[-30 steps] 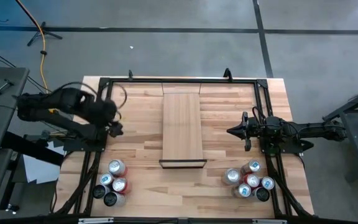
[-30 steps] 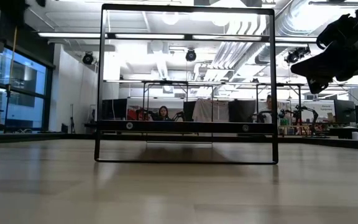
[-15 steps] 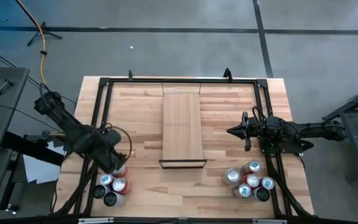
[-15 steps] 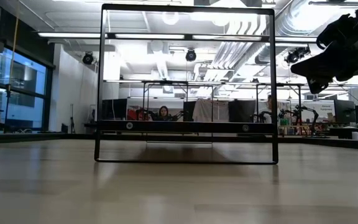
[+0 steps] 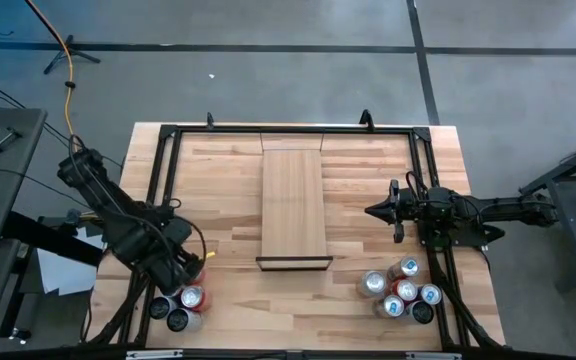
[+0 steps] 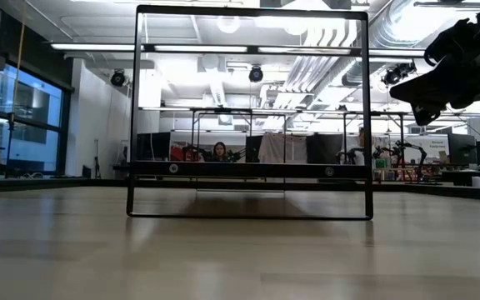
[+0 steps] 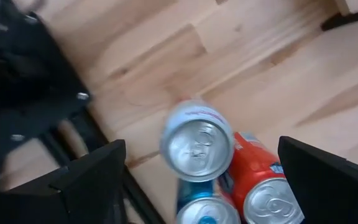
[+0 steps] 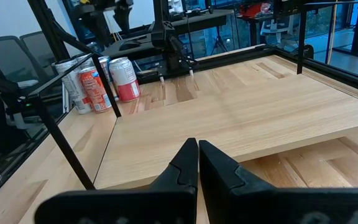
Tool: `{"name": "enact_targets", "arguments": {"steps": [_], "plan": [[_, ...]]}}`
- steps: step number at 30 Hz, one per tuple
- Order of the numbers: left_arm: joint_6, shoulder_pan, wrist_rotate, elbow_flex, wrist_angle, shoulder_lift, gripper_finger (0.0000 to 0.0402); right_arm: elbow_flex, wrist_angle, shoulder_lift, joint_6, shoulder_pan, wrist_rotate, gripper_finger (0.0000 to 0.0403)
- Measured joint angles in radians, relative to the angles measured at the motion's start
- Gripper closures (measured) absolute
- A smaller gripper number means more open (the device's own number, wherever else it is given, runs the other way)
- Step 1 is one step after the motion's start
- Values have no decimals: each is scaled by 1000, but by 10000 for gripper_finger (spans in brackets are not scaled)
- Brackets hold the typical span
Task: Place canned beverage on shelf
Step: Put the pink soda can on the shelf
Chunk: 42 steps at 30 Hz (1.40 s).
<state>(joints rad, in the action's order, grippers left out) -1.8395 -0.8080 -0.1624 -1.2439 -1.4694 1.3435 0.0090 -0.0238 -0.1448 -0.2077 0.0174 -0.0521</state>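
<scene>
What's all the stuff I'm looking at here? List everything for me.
Table: one, pale wood blocks, under everything.
Shelf: one, light wooden plank with a thin black frame at its near end, middle of the table.
Cans by the left arm: at least three show, silver, red and dark tops, near left corner; the arm covers part of the group.
Cans by the right arm: about six, silver, red and blue, near right corner.
Left gripper: open, just above the left cans.
Right gripper: shut, empty, right of the shelf.
</scene>
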Motion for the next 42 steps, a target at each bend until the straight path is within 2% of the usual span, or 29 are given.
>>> {"name": "enact_targets", "arguments": {"steps": [3, 6, 11, 20, 28, 32, 39, 42], "plan": [[8, -6, 56, 89, 121, -2, 18, 0, 0, 0, 0, 0, 0, 402], [-2, -6, 75, 143, 151, -2, 18, 0, 0, 0, 0, 0, 0, 402], [-9, -5, 71, 176, 156, -2, 18, 0, 0, 0, 0, 0, 0, 402], [-8, -5, 85, 274, 321, -2, 18, 0, 0, 0, 0, 0, 0, 402], [-9, -5, 84, 299, 314, -2, 23, 0, 0, 0, 0, 0, 0, 402], [-9, -5, 85, 299, 315, -2, 56, 0, 0, 0, 0, 0, 0, 402], [-8, -4, 99, 297, 311, -6, 169, 0, 0, 0, 0, 0, 0, 402], [-4, -4, 95, 298, 309, -14, 180, 0, 0, 0, 0, 0, 0, 402]]}}
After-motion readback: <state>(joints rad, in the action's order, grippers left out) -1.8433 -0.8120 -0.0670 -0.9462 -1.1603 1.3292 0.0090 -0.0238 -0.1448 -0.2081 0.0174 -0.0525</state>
